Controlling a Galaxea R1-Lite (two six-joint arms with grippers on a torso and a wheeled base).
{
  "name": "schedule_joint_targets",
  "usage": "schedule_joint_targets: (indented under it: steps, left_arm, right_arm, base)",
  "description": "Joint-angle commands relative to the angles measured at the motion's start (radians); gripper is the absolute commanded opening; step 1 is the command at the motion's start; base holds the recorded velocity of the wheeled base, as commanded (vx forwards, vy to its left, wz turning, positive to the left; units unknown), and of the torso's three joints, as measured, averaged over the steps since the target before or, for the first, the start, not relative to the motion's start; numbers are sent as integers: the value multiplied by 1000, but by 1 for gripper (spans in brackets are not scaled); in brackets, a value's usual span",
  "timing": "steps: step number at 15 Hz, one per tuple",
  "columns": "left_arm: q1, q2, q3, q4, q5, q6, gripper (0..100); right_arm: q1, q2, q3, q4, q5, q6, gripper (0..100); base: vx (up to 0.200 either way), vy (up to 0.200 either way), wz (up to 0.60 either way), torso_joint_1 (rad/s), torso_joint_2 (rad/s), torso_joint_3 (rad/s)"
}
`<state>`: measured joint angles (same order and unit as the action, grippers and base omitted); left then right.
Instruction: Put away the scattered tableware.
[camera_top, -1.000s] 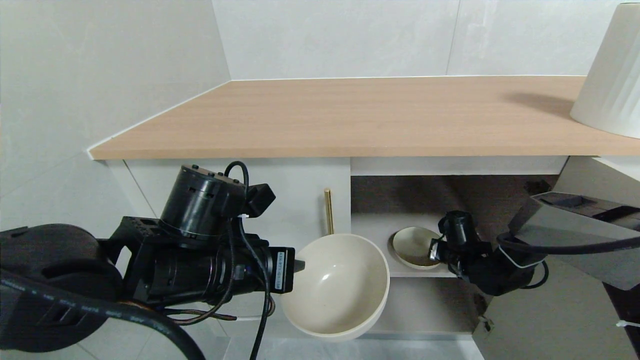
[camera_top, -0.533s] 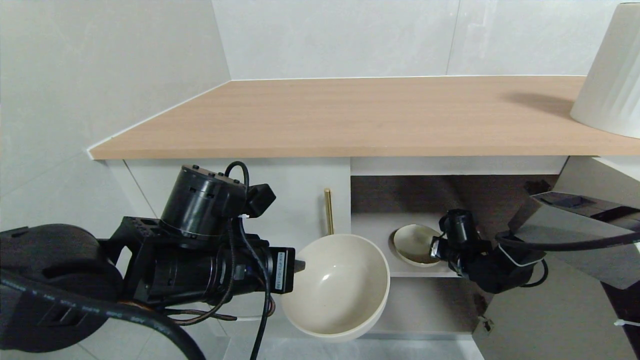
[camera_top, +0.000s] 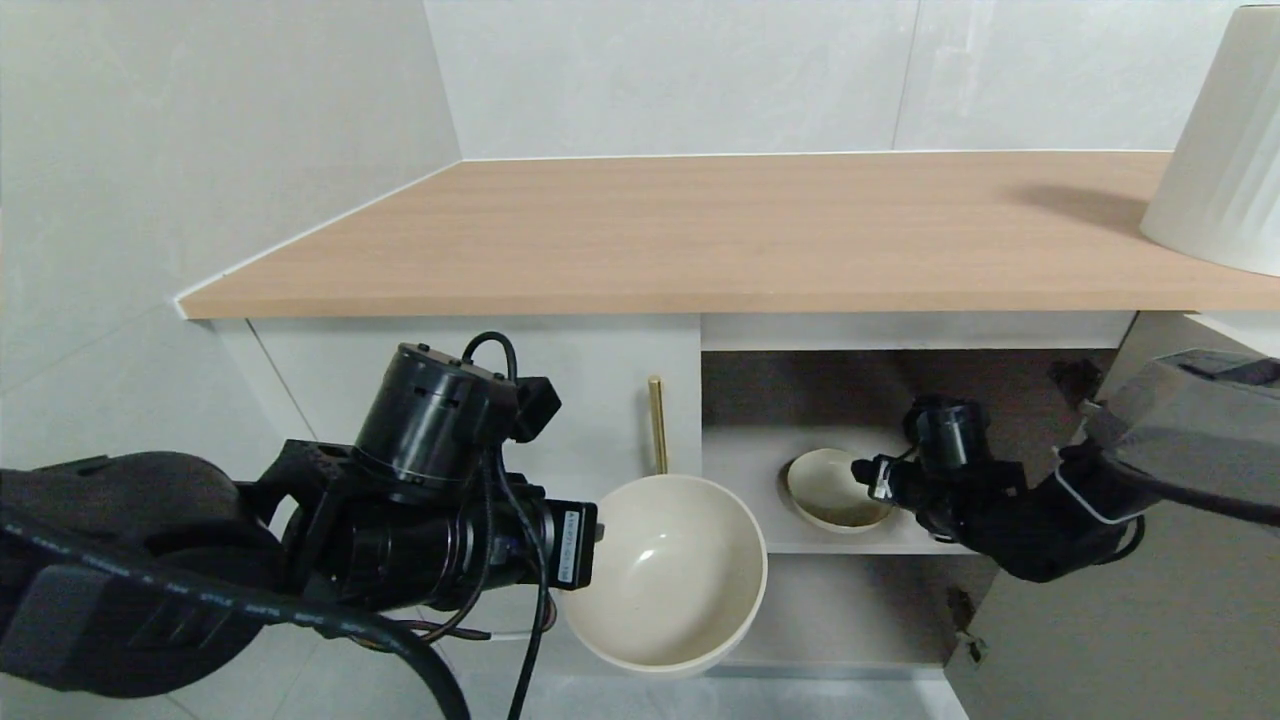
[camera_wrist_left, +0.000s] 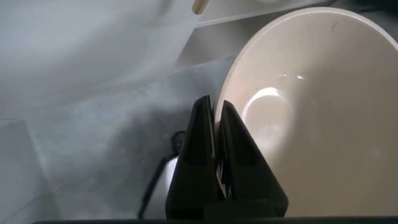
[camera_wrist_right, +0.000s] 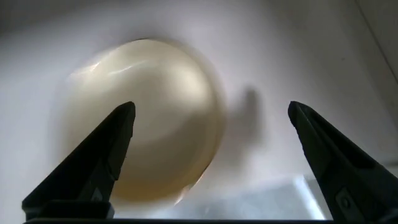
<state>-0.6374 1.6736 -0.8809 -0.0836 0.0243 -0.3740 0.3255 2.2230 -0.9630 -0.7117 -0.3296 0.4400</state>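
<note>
Left gripper (camera_wrist_left: 214, 107) pinches large glossy cream bowl (camera_top: 665, 570) by its rim; right gripper (camera_wrist_right: 211, 111), spread wide and empty, faces small cream bowl (camera_wrist_right: 143, 124).

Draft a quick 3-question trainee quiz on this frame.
1. True or false: the left jaws are clamped on the rim of the large bowl.
2. Where is the small bowl? A) inside the large bowl B) resting on the cabinet shelf C) held in the right jaws
3. Fill in: the right jaws are ___ (open/shut).

Key: 1 true; 2 B; 3 open.
</note>
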Motion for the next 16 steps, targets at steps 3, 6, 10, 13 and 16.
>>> schedule_joint_targets:
  steps: [3,6,10,13,16]
  left_arm:
    - [-51,86,5,-1,111,40,0]
    - [-90,115,5,-2,123,46,0]
    - [-148,109,8,-2,201,52,0]
    - [-162,101,8,-2,214,52,0]
    - [-179,75,14,-4,214,52,0]
  right_arm:
    - [161,-586,109,466,267,0,100]
    - [276,-729,46,744,386,2,100]
    - [394,-712,40,818,411,2,100]
    - [441,-626,40,813,403,3,100]
    - [443,-554,32,798,389,5,100]
  base:
    - [0,0,0,0,0,0]
    - [0,0,0,0,0,0]
    - [0,0,0,0,0,0]
    - [0,0,0,0,0,0]
    - [0,0,0,0,0,0]
